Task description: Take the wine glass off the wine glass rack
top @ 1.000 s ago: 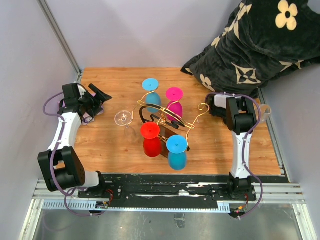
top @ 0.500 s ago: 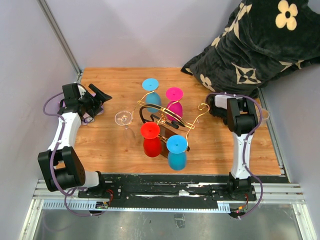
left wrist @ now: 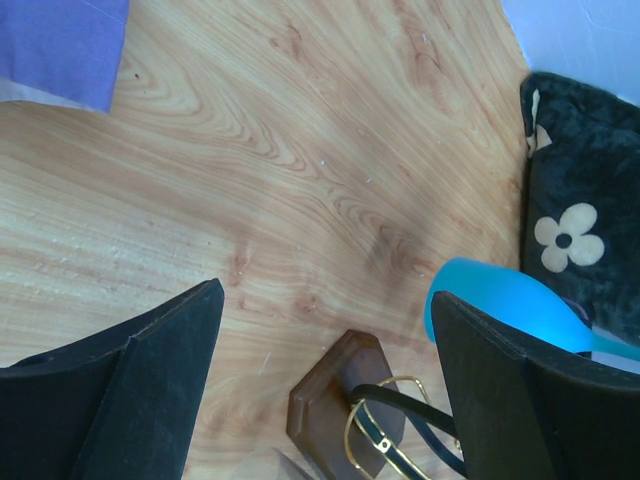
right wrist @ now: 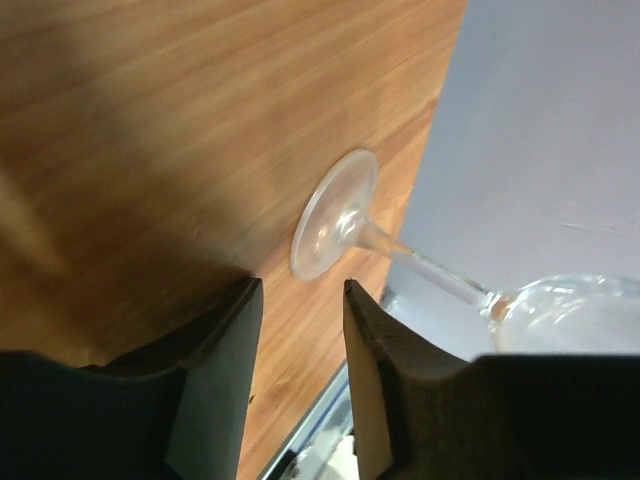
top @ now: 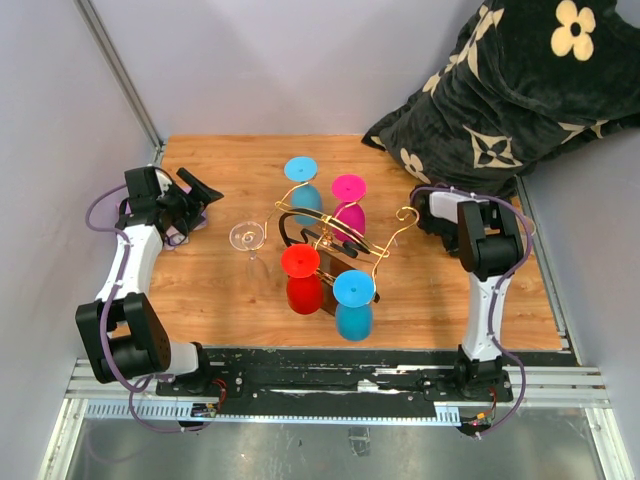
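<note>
The table [top: 200, 290] is carrying a crowded load, and the biggest risk is sitting at its centre. The rack [top: 322, 238] is looking like a light wire stand, so a glass dragged sideways rather than along its arm is probably going to tip it or swing the neighbours together.

Four coloured glasses are hanging from it upside down, close together. A blue glass [top: 300, 170] is at the rack's 11 o'clock, a pink glass [top: 348, 188] at 1, a red glass [top: 300, 262] at 7 and a second blue glass [top: 353, 288] at 5. All are looking opaque, with flat round feet facing up.

A clear glass [top: 246, 238] is hanging upside down at the rack's 9 o'clock, lying in the likely path of the left gripper [left wrist: 325, 290], whose fingers are spreading wide around nothing.

A fallen glass [right wrist: 338, 212] is lying on its side at the table's edge, at 3 o'clock of the right gripper [right wrist: 298, 285]. Its fingers are sitting narrowly apart and empty, and a nudge is risking rolling it off.
</note>
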